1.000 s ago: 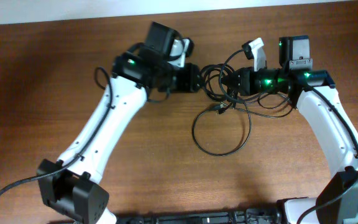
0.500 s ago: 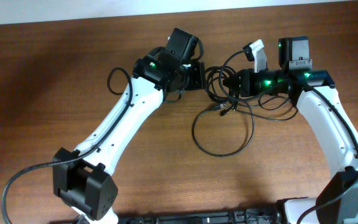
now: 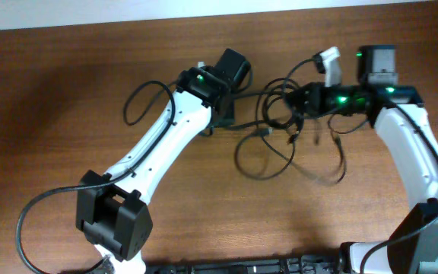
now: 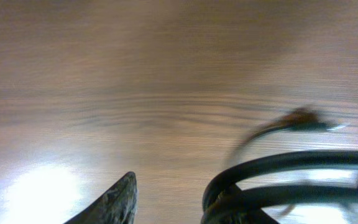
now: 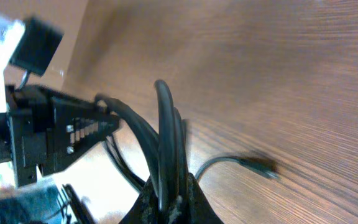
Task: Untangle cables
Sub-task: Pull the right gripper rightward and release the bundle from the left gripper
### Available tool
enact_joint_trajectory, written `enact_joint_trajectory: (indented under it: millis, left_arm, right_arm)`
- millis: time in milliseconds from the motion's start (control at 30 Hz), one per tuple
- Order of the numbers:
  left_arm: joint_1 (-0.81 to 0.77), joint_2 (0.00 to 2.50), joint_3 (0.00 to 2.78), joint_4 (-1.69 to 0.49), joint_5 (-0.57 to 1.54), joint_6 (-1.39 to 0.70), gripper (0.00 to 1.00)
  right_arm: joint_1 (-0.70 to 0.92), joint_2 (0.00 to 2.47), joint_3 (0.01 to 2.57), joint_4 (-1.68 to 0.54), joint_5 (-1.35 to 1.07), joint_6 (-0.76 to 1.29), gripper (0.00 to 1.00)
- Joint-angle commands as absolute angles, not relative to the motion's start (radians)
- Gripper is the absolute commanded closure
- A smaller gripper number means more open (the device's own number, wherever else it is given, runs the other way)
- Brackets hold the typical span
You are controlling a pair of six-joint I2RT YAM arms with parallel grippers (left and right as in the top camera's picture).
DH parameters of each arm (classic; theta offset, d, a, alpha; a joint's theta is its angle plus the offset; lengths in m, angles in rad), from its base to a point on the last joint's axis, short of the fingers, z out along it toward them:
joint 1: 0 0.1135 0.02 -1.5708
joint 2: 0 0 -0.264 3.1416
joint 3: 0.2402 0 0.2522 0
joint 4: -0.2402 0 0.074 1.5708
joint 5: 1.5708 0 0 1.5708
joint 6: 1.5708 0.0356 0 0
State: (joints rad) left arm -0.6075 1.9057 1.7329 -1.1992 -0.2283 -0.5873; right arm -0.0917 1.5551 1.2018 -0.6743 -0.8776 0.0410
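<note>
A tangle of black cables [image 3: 280, 114] lies on the wooden table between my two arms, with loose loops in front of it [image 3: 265, 156]. My right gripper [image 3: 299, 103] is shut on a bundle of several strands [image 5: 166, 149], pinched between its fingertips [image 5: 169, 200]. My left gripper [image 3: 233, 106] is at the tangle's left end. In the left wrist view its jaws [image 4: 176, 202] stand apart with bare table between them, and black cable strands [image 4: 291, 165] curve over the right finger. A blurred cable plug [image 4: 300, 118] lies beyond them.
The left gripper's black body [image 5: 67, 134] shows in the right wrist view, touching the cables. A loose plug end [image 5: 257, 165] lies on the wood. Another cable loop [image 3: 329, 164] hangs under the right arm. The left arm's own cable [image 3: 147, 99] loops at the far left.
The left gripper drew back left, away from the tangle. The right gripper moved right with its bundle, drawing a strand taut between the grippers and shifting the lower loops right.
</note>
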Motion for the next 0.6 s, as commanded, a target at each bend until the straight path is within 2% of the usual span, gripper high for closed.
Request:
enact_joint_trajectory:
  millis: [0,300,467,567]
  left_arm:
    - [-0.490,1.919,1.717,-1.299,-0.495,-0.590,0.60]
    - [-0.331,1.919,1.717,-1.291,-0.470,-0.590,0.58]
    - [-0.338,1.919,1.717,-1.211,-0.213,-0.537,0.55]
    - [-0.340,1.919,1.717,-1.144,-0.010,-0.358,0.52]
  right_arm:
    - [-0.241,1.508,1.214,-0.662,-0.902,0.035,0.96]
    - [-0.288,1.508,1.214,-0.692,-0.912,0.034,0.96]
    - [-0.259,1.509,1.214,-0.696,-0.905,0.032,0.96]
    - [-0.231,1.510,1.214,-0.692,-0.895,0.007,0.96]
